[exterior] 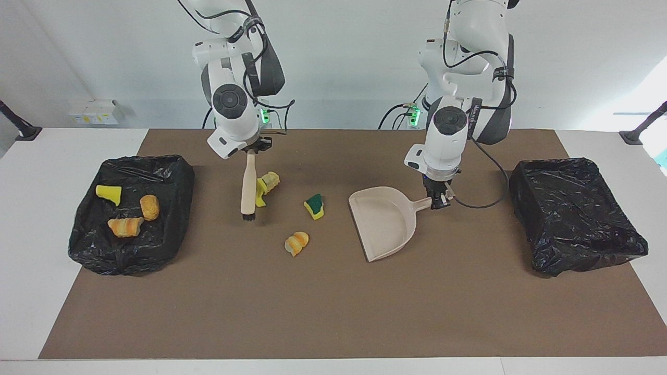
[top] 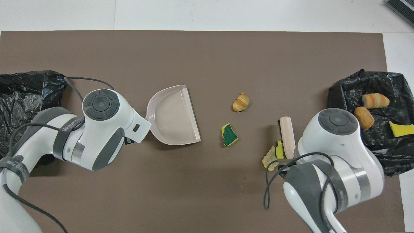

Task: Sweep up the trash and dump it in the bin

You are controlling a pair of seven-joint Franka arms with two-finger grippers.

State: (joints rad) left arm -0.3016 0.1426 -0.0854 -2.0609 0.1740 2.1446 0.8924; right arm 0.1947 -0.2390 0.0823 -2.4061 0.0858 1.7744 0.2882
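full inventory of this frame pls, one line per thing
trash on mat: 4. Yellow-green sponge and orange bread piece between brush and dustpan; yellow scrap and pale scrap against the brush.
trash in bin: 3, yellow, two tan-orange.
bins: 2, black-lined; one at right arm's end, one at left arm's end.
brush: 1, beige, held.
dustpan: 1, beige, on mat.
mat: 1, brown.
right tool: shut on brush.
left tool: shut on dustpan handle.
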